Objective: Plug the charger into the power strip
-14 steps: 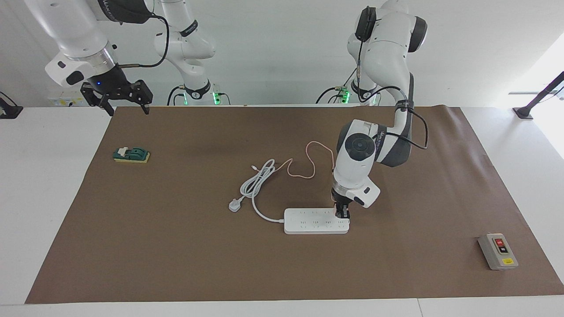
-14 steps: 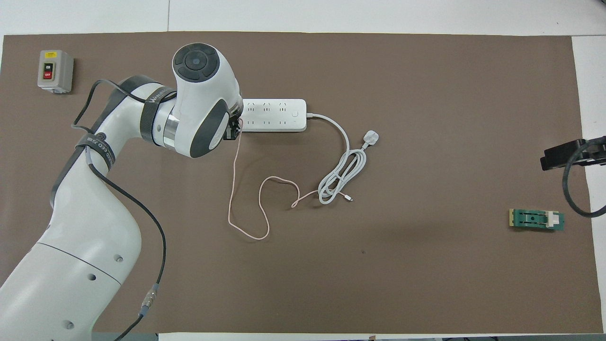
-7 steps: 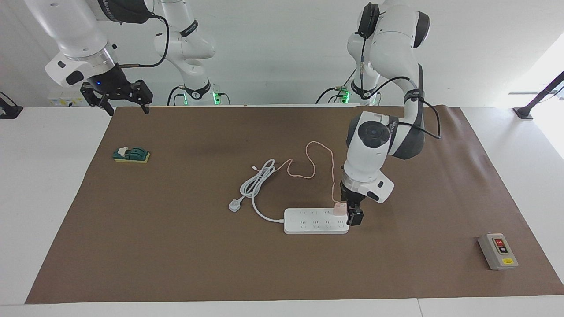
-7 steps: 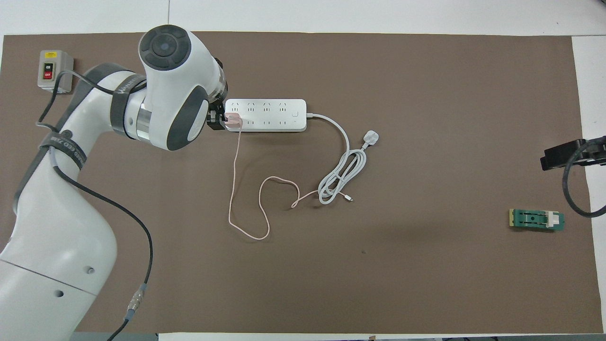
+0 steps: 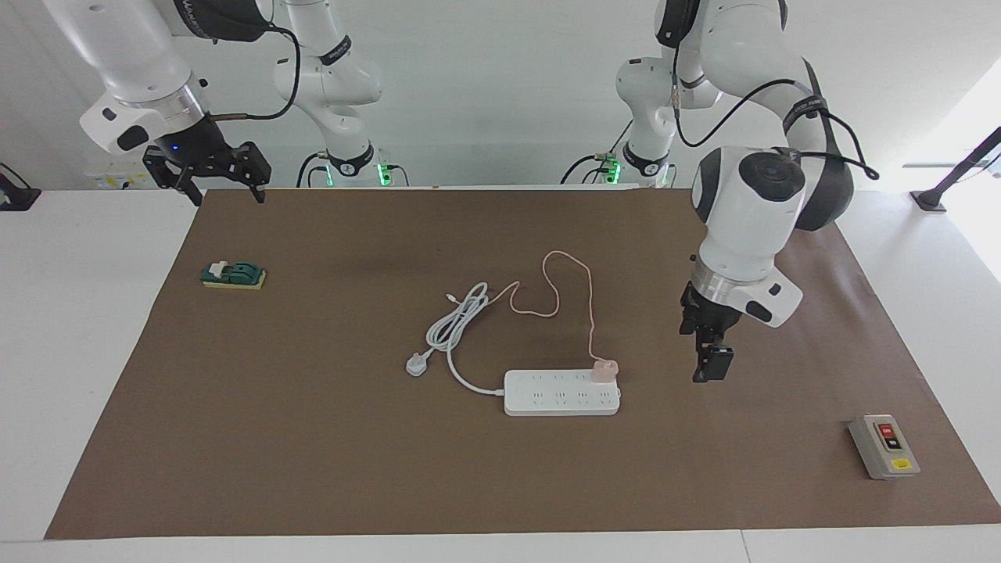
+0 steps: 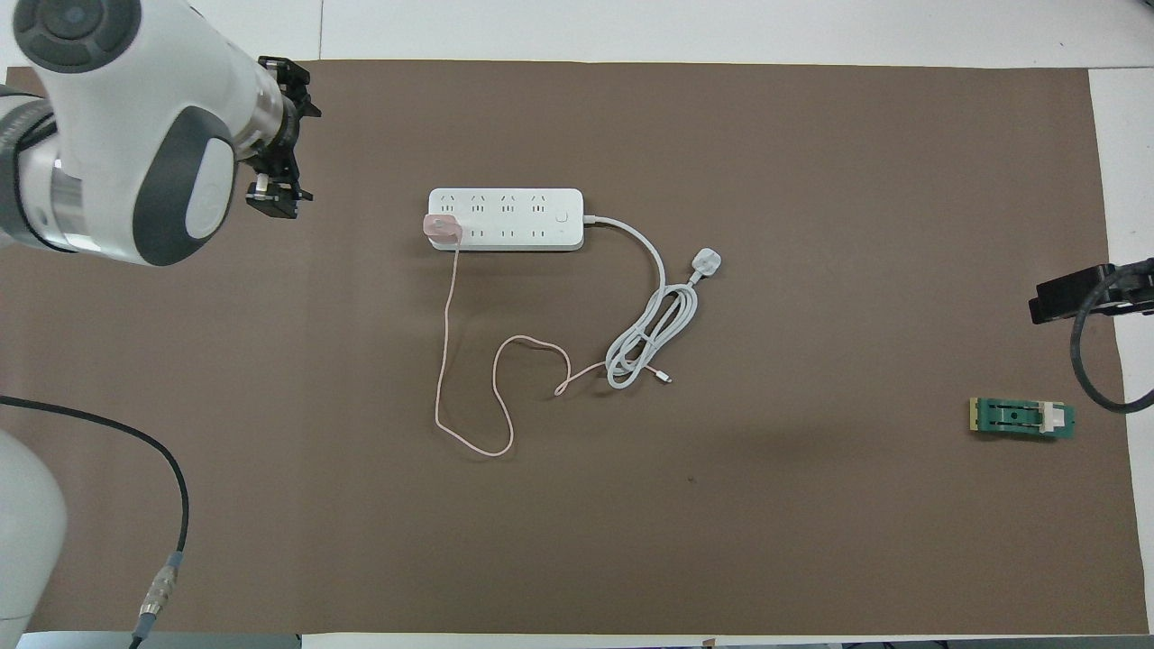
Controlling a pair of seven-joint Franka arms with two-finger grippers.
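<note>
A matt brown paper-like sheet (image 5: 313, 438) covers the white bench (image 5: 78, 313). The power strip (image 5: 559, 400) looks like smooth white plastic, the charger (image 5: 604, 370) pale-pink plastic, faintly glossy. The grey switch box (image 5: 882, 447) at the strip's three o'clock seems matt, perhaps plastic.

One charger (image 5: 604, 370), one power strip (image 5: 560, 393), two pincers.

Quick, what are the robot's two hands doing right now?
Left tool: holds nothing, up over the mat beside the power strip.
Right tool: open, empty, waiting.
</note>
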